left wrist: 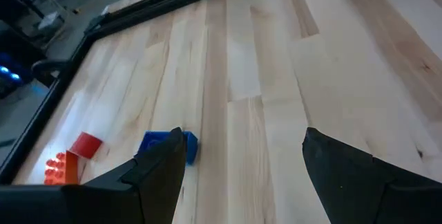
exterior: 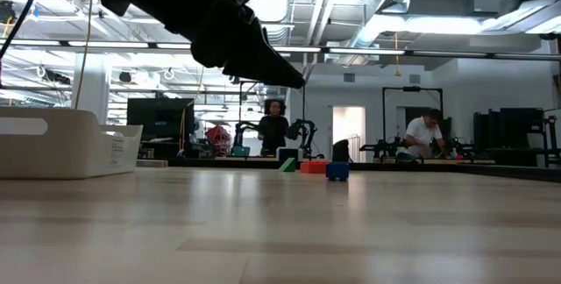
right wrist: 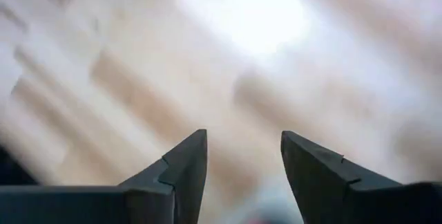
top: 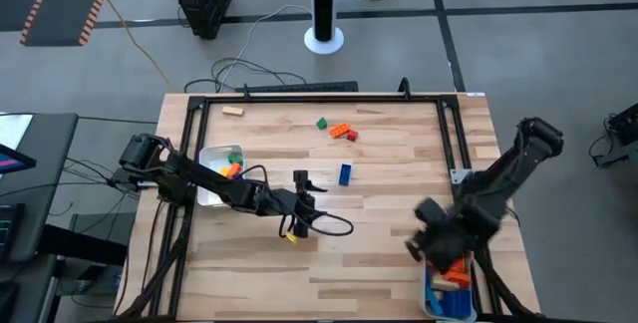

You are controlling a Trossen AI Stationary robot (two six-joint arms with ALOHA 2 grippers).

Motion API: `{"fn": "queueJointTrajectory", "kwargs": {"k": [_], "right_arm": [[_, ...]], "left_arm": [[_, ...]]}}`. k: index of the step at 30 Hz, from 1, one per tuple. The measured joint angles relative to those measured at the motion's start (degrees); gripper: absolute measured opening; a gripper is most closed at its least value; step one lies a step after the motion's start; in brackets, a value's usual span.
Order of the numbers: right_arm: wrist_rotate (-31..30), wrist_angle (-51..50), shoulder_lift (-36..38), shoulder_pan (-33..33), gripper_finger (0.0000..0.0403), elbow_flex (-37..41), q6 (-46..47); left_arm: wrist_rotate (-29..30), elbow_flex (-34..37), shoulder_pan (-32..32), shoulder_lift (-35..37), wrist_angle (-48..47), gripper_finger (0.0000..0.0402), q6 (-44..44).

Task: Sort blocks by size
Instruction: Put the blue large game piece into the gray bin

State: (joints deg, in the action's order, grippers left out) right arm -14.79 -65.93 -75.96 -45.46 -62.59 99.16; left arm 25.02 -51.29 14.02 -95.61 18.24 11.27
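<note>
From above, the pale wooden surface (top: 379, 233) lies mostly bare across its middle and near half, framed by a black rail (top: 319, 97). The left gripper (top: 303, 185) sits near the centre with fingers spread and nothing between them; a blue plastic block (top: 345, 173) lies just at its 2 o'clock. Further toward 12 o'clock lie an orange studded block (top: 340, 131), a red cube (top: 352, 137) touching it, and a green cube (top: 322, 123). A tan wooden bar (top: 233, 111) rests near the far rail at 11 o'clock. A white tray holding coloured blocks (top: 207, 196) stands at the left gripper's 9 o'clock, under its arm. The right gripper (top: 417, 246) hovers beside a second white tray (top: 431, 298) at the near right edge.

At table height, the left tray's wall stands at 9 o'clock, and the blue, red and green blocks stand far off across open boards.

The left wrist view shows the blue block just beyond one spread finger.

The right wrist view shows the fingers parted, holding nothing.
</note>
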Motion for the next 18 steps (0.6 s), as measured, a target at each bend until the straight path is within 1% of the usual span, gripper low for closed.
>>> {"fn": "queueJointTrajectory", "kwargs": {"k": [2,4,6,9,10,13,16,18], "right_arm": [[-5.6,1.7,-1.3,5.5,0.0211,0.0,-10.8],[-9.2,7.3,-3.7,11.5,0.0211,0.0,-24.9],[-11.6,14.4,-7.0,17.1,0.0212,0.0,-39.8],[-12.9,22.1,-11.9,24.7,0.0219,0.0,-53.5],[-12.6,24.0,-13.3,26.9,0.0223,0.0,-56.7],[-8.8,28.5,-17.0,32.8,0.0236,0.1,-65.5],[-2.9,33.2,-19.3,37.3,0.0250,0.1,-74.8],[2.3,34.8,-20.6,39.7,0.0261,0.1,-81.1]], "left_arm": [[-0.6,0.0,-0.4,0.0,-0.4,0.0276,-1.0],[-2.6,1.4,-0.5,0.0,1.4,0.0274,-2.4],[-3.9,4.6,0.0,0.0,6.1,0.0267,-3.7],[-4.0,10.3,1.0,0.5,11.2,0.0254,-6.5],[-3.9,12.0,1.4,1.3,11.1,0.0249,-7.7],[-2.7,15.7,3.1,4.7,9.8,0.0240,-10.7],[0.4,18.6,5.7,9.1,4.5,0.0236,-13.5],[3.8,20.1,7.1,12.3,1.6,0.0236,-14.7]]}}
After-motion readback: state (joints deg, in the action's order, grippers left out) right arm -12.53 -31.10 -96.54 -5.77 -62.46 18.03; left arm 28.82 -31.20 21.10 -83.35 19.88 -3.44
